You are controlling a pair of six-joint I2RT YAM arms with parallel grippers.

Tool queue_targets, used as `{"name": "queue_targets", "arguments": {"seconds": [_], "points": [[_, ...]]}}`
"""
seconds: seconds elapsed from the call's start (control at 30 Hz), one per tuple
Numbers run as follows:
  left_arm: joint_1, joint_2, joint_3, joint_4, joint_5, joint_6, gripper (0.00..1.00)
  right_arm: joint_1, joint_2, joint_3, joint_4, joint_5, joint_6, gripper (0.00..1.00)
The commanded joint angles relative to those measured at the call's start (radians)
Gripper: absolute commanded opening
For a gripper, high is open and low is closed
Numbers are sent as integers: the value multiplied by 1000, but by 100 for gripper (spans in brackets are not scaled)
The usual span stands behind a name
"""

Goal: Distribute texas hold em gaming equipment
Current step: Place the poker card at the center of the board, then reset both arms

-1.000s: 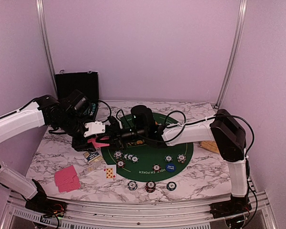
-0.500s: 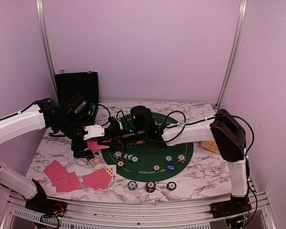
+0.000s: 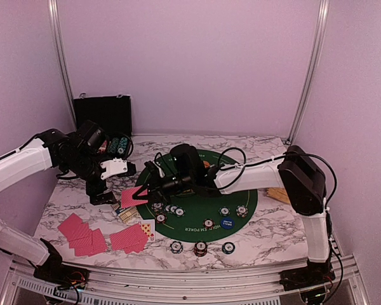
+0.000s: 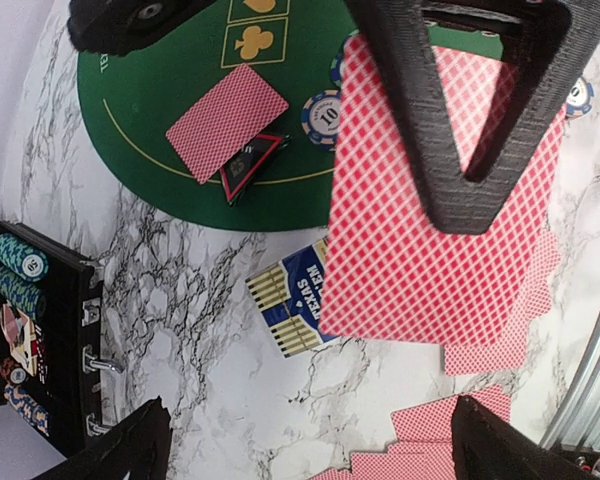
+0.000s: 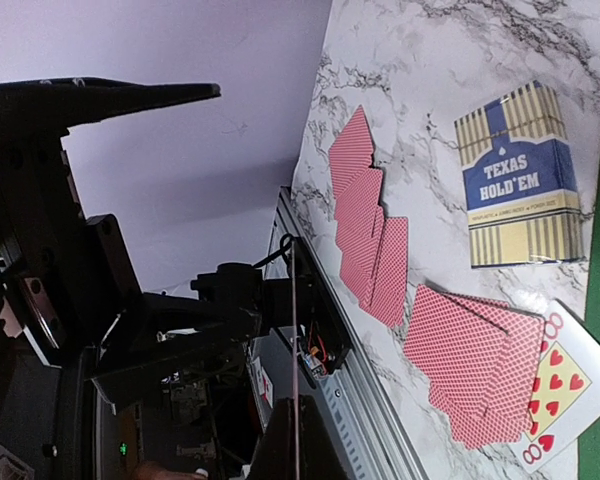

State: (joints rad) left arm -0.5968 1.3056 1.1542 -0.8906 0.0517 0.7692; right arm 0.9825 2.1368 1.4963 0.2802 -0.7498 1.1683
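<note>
Marble table (image 3: 267,235) fills the lower half of the top view, with a round green felt mat (image 3: 244,197) at its centre and a black chip case (image 3: 101,114), lid upright, at upper left. Left gripper (image 4: 308,420) hangs left of the mat, jaws spread wide and empty. Right gripper (image 3: 143,190) is clamped on one red-backed card (image 4: 430,250), held above the table at the mat's left edge. Fanned cards (image 3: 82,234) lie at lower left, near the card box (image 3: 126,214). Striped chips (image 3: 200,248) sit just below the mat.
</note>
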Motion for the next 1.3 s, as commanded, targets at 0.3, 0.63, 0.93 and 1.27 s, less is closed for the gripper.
{"name": "queue_targets", "arguments": {"seconds": [0.3, 0.63, 0.93, 1.27], "points": [[123, 15, 41, -8, 41, -77, 99, 1, 142, 252, -264, 29, -171, 3], [145, -13, 5, 6, 47, -135, 99, 2, 343, 540, -479, 81, -289, 40], [229, -64, -42, 43, 77, -175, 99, -29, 151, 403, -706, 317, -496, 72], [387, -71, -150, 248, 132, -325, 99, -52, -321, -6, -699, 705, -668, 99]]}}
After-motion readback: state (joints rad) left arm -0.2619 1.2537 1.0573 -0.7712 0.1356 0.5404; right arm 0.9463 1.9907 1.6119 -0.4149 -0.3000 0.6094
